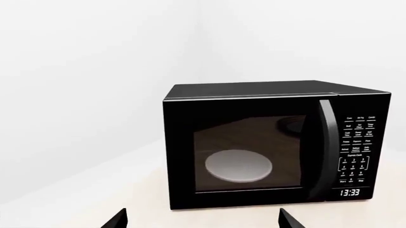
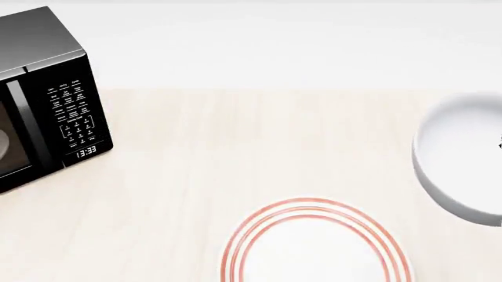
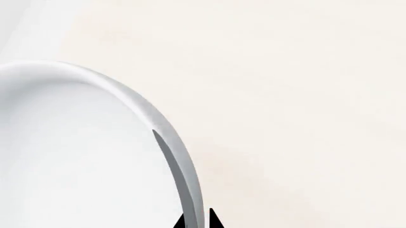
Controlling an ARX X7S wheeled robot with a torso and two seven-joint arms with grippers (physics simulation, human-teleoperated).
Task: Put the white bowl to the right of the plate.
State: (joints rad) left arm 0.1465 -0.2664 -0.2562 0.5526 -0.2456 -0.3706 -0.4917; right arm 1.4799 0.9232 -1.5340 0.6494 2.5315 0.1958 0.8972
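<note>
The white bowl [image 2: 462, 158] shows at the right edge of the head view, cut off by the frame and looking raised off the table. In the right wrist view its thick rim [image 3: 171, 142] runs between my right gripper's [image 3: 196, 221] two black fingertips, which are shut on it. The plate [image 2: 314, 247] with three red-orange rings lies on the table at the bottom centre of the head view, left of and nearer than the bowl. My left gripper [image 1: 201, 219] is open and empty, its fingertips [image 1: 117, 221] wide apart in front of the microwave. Only a small black bit of my right gripper shows in the head view, at the right edge by the bowl.
A black microwave [image 2: 43, 100] stands at the table's far left, door shut, clock reading 13:33; it also fills the left wrist view [image 1: 273, 147], with a pale dish [image 1: 238, 166] behind its glass. The light wooden table [image 2: 235, 147] runs back to a white wall.
</note>
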